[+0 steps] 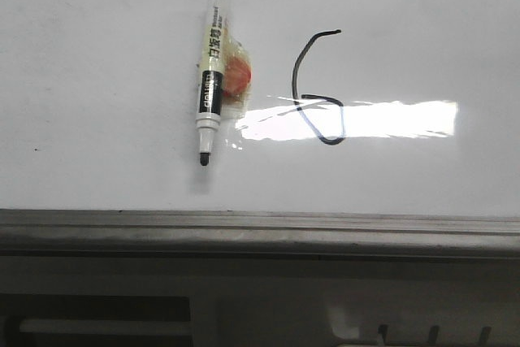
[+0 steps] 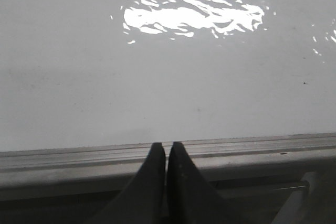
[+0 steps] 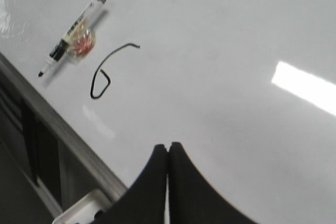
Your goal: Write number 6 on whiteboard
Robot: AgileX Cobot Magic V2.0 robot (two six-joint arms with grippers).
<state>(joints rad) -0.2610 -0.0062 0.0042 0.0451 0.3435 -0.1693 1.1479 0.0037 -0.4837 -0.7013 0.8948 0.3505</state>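
1. We see the whiteboard (image 1: 97, 54) filling the front view, glossy, with a grey frame (image 1: 260, 229) along its near edge.
2. Left of the middle a marker (image 1: 210, 79) lies uncapped, tip toward the near edge, with an orange wad (image 1: 237, 75) taped to its side.
3. Just right of it stands the 6 (image 1: 318, 91), its loop crossing a bright glare patch (image 1: 366, 119).
4. Our left gripper (image 2: 166, 153) hangs over the frame, fingers pressed together, empty.
5. Our right gripper (image 3: 167, 153) hangs over bare board, likewise clenched and empty.
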